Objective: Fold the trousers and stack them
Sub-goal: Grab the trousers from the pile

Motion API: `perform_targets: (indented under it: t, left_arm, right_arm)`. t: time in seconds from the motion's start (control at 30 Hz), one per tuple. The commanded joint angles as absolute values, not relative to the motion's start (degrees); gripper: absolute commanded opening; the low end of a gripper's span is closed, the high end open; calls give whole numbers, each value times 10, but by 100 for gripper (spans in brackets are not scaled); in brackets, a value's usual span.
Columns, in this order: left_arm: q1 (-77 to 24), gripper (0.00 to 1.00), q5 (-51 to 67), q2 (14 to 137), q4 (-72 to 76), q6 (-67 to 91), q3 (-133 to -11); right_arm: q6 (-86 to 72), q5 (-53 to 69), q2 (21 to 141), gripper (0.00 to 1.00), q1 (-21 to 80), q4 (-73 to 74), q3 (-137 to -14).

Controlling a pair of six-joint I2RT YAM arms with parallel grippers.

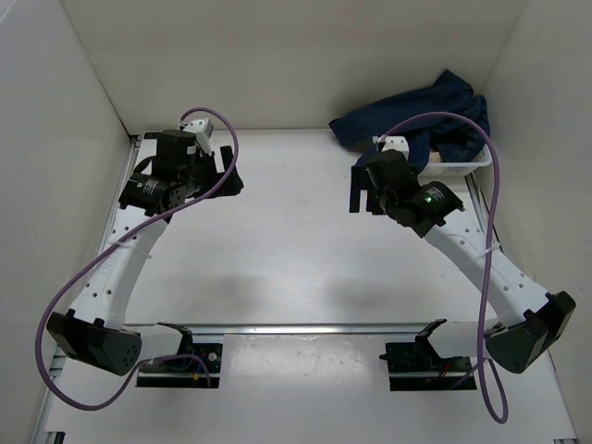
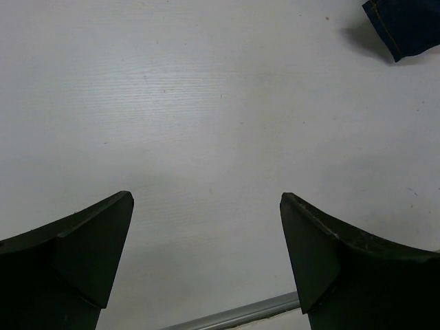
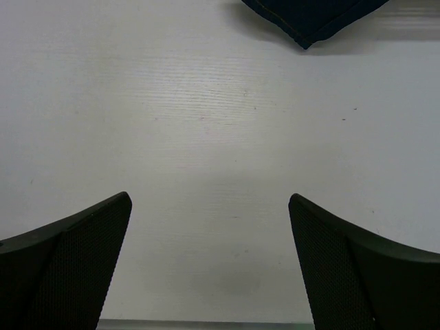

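Observation:
The dark navy trousers [image 1: 421, 118] lie crumpled at the back right, draped over a white tray [image 1: 462, 167]. A corner of them shows at the top right of the left wrist view [image 2: 405, 24] and at the top of the right wrist view [image 3: 309, 15]. My left gripper [image 1: 231, 172] is open and empty over the bare table at the back left. My right gripper [image 1: 363, 191] is open and empty, just in front and left of the trousers. In both wrist views the jaws stand wide apart with only table between them.
White walls enclose the table on the left, back and right. A metal rail [image 1: 305, 328] crosses the table near the arm bases. Purple cables [image 1: 490, 231] loop off both arms.

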State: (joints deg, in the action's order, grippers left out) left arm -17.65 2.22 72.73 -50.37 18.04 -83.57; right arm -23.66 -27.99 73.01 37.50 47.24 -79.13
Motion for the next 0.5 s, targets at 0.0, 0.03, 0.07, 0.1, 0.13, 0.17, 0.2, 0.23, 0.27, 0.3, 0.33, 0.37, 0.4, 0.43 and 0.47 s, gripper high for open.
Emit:
perform_targets:
  t: [0.0,0.03,0.07,0.1,0.13,0.17,0.2,0.23,0.27,0.3,0.33,0.37,0.4,0.43,0.47]
  left_arm:
    - [-178,100,15,729,-509,181,-858]
    - [-178,100,15,729,-509,181,-858]
    - [-178,100,20,729,-509,181,-863]
    - [-178,100,20,735,-509,181,-863]
    - [-178,100,20,735,-509,181,-863]
    - [-178,100,20,735,-509,181,-863]
    - [-178,100,20,742,-509,181,-868]
    - [-178,100,20,742,-509,181,-868]
    - [-178,100,20,747,-509,181,-868]
    - [-178,100,20,747,-509,181,-868]
    - [-178,100,20,747,-509,181,-874]
    - [-178,100,25,753,-509,181,-874]
    - [-178,100,25,753,-509,181,-874]
    - [-178,100,25,758,-509,181,-874]
    - [-178,100,18,758,-509,181,-874]
  right_arm:
    - [-260,-327,743,100,374,486,-822]
    - [-260,-333,743,100,374,486,-828]
    - [-260,-333,743,100,374,486,-828]
    - [-260,-349,743,100,374,486,-833]
    - [-260,-360,748,100,374,486,-833]
    - [-260,-371,748,100,374,486,-833]
    - [-260,-383,748,100,374,486,-838]
    - [-260,-395,753,100,374,486,-838]
    - [-260,-422,753,100,374,486,-838]
    - [-260,-437,753,100,374,486,-838]
    - [-260,-453,760,100,374,486,-838]
    - [-260,-472,760,100,374,486,-838]
    - [-250,-494,760,100,374,475,-838]
    - [-239,-529,760,100,374,463,-828]
    - [-227,-536,760,100,361,429,-821]
